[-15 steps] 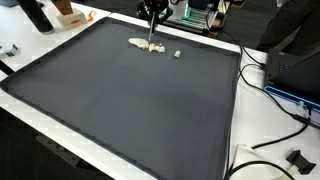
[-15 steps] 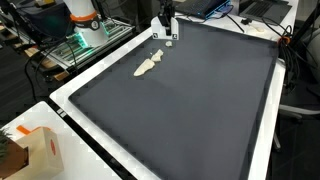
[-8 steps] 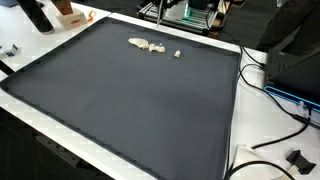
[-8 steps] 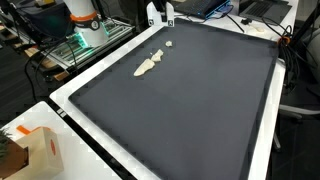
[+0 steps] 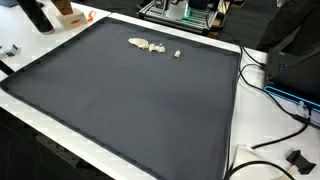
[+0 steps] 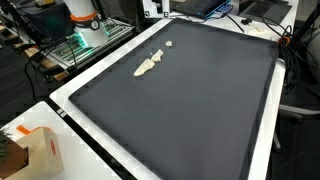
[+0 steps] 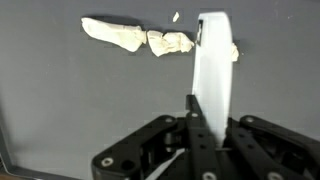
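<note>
Gripper jaws together, clamped on a white strip. It has lifted off the dark mat in the last second. Pale scraps sit unmoved near the mat's far edge, so contact looks over.

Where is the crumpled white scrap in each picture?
In an exterior view: the crumpled white scrap lies near the top, left of the middle.
In an exterior view: it lies slantwise in the upper part, left of the middle.
Wrist view: it stretches along the top, left of the middle.
Shared landmark: the dark mat beneath it, which shows in all three.
</note>
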You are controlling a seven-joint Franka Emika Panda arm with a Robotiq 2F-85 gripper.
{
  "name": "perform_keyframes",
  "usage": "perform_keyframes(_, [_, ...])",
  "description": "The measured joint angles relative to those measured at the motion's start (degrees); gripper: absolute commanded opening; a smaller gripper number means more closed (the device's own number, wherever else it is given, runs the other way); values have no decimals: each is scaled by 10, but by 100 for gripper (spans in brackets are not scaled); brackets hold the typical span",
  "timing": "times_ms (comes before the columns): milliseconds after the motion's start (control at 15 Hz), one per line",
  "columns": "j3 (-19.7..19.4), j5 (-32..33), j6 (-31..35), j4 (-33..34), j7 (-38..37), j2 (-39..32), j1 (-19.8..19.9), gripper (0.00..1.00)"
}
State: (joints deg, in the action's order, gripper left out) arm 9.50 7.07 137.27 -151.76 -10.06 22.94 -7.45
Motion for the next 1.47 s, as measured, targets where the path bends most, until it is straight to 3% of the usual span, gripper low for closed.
perform_keyframes(400, [1, -16, -3, -19, 4, 36, -9, 1])
perform_keyframes(733, [-33, -85, 40, -49, 75, 53, -27, 1])
perform_keyframes(1067, [-102, -175, 117, -57, 197, 46, -62, 1])
perform_keyframes(1467, [-235, -353, 159, -57, 393, 16, -146, 1])
